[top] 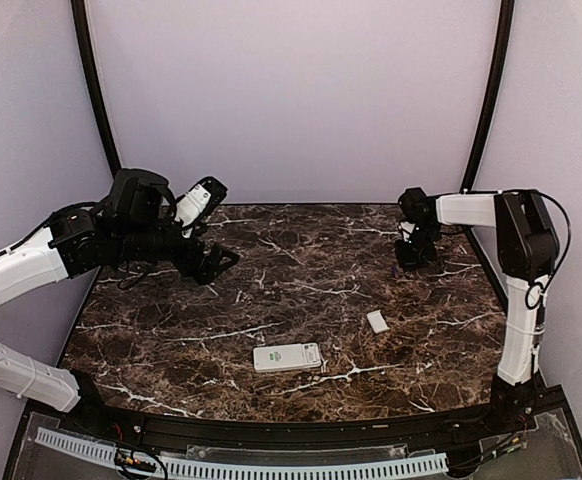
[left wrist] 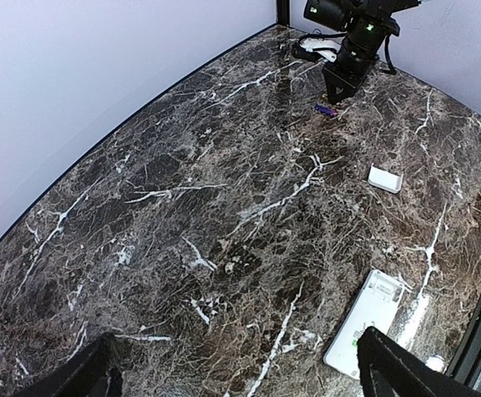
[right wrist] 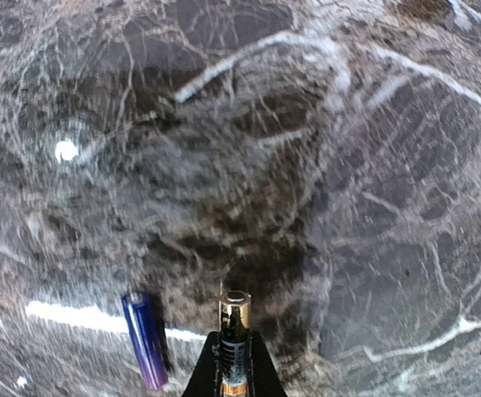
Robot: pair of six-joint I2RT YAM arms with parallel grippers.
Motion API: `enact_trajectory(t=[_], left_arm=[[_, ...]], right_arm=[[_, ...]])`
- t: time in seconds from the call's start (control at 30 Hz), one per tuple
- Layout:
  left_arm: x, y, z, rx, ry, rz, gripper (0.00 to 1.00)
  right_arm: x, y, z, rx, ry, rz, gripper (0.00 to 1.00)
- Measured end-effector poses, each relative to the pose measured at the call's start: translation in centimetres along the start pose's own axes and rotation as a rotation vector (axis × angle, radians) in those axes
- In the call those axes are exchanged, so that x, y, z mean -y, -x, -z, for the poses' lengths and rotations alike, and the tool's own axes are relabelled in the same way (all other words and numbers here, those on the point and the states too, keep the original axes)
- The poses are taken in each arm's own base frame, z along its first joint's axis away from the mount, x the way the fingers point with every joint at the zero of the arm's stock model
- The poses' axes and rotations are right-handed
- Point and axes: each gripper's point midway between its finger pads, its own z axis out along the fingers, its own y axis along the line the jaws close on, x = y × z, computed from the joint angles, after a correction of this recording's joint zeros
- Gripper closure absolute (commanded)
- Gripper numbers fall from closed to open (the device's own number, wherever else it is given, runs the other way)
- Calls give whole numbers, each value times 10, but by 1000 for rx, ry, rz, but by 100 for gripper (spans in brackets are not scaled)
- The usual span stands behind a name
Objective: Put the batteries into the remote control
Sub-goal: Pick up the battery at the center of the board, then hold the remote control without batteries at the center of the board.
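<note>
Right tool point(right wrist: 234, 341) pinches gold-capped battery point(right wrist: 235, 310); purple battery point(right wrist: 145, 339) beside.

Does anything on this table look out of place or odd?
A small white piece lies by itself, apart from the remote; it may be its battery cover. A purple battery lies loose on the table beside the right gripper, which pinches a second battery. Nothing looks spilled or broken.

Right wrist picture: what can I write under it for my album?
The right gripper pinches a gold-tipped battery beside a purple battery lying on the marble table.
</note>
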Motion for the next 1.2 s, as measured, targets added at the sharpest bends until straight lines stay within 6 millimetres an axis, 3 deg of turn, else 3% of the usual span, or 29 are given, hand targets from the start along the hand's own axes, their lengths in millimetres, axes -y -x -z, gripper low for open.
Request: enact_trajectory(t=[0.13, 0.27, 0.37, 0.47, 0.63, 0.77, 0.9, 1.03, 1.2], left_arm=[[-3, -2, -1, -7, 17, -19, 1], [-2, -15, -8, -40, 22, -69, 1], [3, -38, -21, -102, 14, -140, 1], [19, -68, -34, -184, -27, -231, 1], [57, -116, -42, -289, -174, -352, 1], [79, -129, -40, -290, -284, -389, 1], [88, -143, -45, -314, -323, -431, 2], [96, -160, -55, -354, -360, -454, 3], [104, -178, -71, -398, -390, -459, 7]], right_arm=[[3, -5, 21, -4, 0, 11, 100], [-2, -3, 64, 51, 44, 28, 100], [-15, -9, 99, 97, 107, 46, 100], [-44, -25, 124, 111, 185, 95, 100], [-127, -79, 153, 57, 339, 230, 100], [-175, -129, 162, -25, 433, 291, 100], [-203, -172, 161, -110, 479, 316, 100], [-213, -193, 157, -153, 489, 310, 100], [-219, -203, 150, -162, 498, 292, 100]])
